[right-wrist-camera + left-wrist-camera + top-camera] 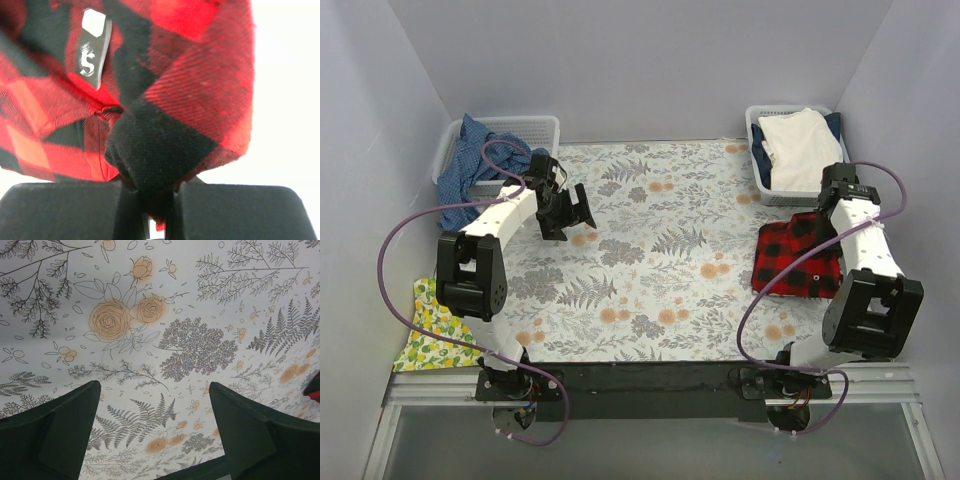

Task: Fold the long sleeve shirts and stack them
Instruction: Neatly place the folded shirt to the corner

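Note:
A folded red-and-black plaid long sleeve shirt (788, 256) lies at the right side of the table, just in front of the right basket. My right gripper (827, 208) is at the shirt's far edge. In the right wrist view the right gripper (150, 194) is shut on a bunched fold of the plaid shirt (190, 75), and a label with a white "S" shows on the cloth. My left gripper (574, 212) hovers over the left-centre of the table. The left gripper (155, 387) is open, with only the floral tablecloth (190, 345) between its fingers.
A white basket (756, 150) at the back right holds cream-white and navy cloth (798, 148). Another white basket (535, 122) at the back left holds blue cloth (468, 170). A yellow lemon-print cloth (432, 326) lies at the table's left front corner.

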Action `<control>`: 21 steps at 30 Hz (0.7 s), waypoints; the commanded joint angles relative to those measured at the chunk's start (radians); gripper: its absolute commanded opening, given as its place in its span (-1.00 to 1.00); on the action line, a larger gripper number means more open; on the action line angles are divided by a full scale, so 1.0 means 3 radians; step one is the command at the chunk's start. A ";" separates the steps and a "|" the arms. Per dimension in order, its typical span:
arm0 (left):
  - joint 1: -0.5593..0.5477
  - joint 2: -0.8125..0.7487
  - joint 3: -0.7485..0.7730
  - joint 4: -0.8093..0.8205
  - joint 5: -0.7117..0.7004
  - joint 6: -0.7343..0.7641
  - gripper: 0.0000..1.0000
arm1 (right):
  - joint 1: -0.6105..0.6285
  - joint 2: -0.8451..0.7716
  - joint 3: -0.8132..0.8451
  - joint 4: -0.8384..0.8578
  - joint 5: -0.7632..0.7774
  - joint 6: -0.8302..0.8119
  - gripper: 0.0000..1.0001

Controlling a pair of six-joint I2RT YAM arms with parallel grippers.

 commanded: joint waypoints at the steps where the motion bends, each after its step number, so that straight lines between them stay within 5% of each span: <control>1: -0.0012 -0.0077 -0.0019 -0.0054 -0.0004 0.0007 0.83 | -0.0262 0.0244 0.0342 0.0022 0.0539 0.0015 -0.97; 13: -0.0012 0.0097 0.0078 -0.0059 0.0027 0.0017 0.86 | -0.0590 0.0950 0.0783 0.0447 0.0780 0.0117 -0.93; 16: -0.0011 0.0138 0.0109 -0.0059 0.0032 0.0017 0.91 | -0.0590 0.0905 0.0773 0.0457 0.0693 0.0249 -0.37; 17: -0.0017 0.0148 0.0134 -0.0054 0.0032 0.0017 0.92 | -0.0585 0.0874 0.0768 0.0477 0.0688 0.0326 0.02; 21: -0.0022 0.0189 0.0211 -0.0054 -0.0024 0.0017 0.96 | -0.0590 0.0665 0.0808 0.0523 0.0642 0.0475 0.49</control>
